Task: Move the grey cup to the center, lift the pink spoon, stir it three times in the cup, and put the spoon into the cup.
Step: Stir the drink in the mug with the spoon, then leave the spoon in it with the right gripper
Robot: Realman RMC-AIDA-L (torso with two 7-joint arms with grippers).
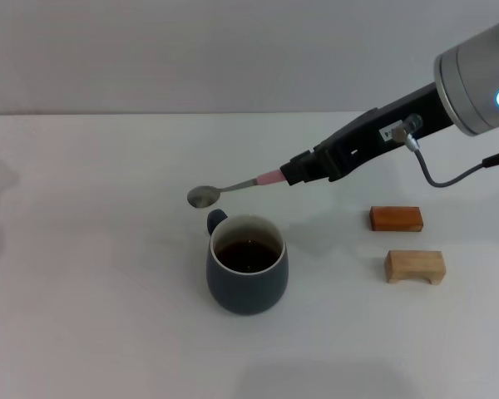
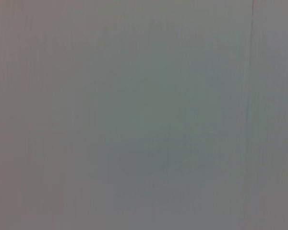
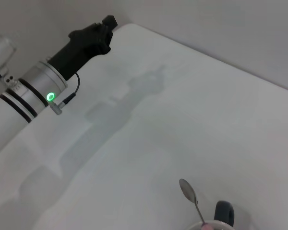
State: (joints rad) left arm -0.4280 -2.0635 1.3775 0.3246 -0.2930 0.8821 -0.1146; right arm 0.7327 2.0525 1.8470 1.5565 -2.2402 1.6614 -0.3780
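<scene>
**Spoon held above the cup**

The right gripper (image 1: 293, 174) is clamped on the pink spoon (image 1: 233, 188) by its handle end, bowl hovering just behind the grey cup (image 1: 247, 275) mid-table. The spoon looks light, stiff and slippery; the handle grip seems sensible.

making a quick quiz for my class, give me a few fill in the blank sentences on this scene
1. The right hand holds the pink spoon by its ____.
2. The grey cup contains a dark ____.
3. The spoon's bowl hangs near the cup's ____, outside the rim.
4. Two ____ blocks lie on the table on the robot's right.

Missing words: handle; liquid; handle; wooden
</scene>
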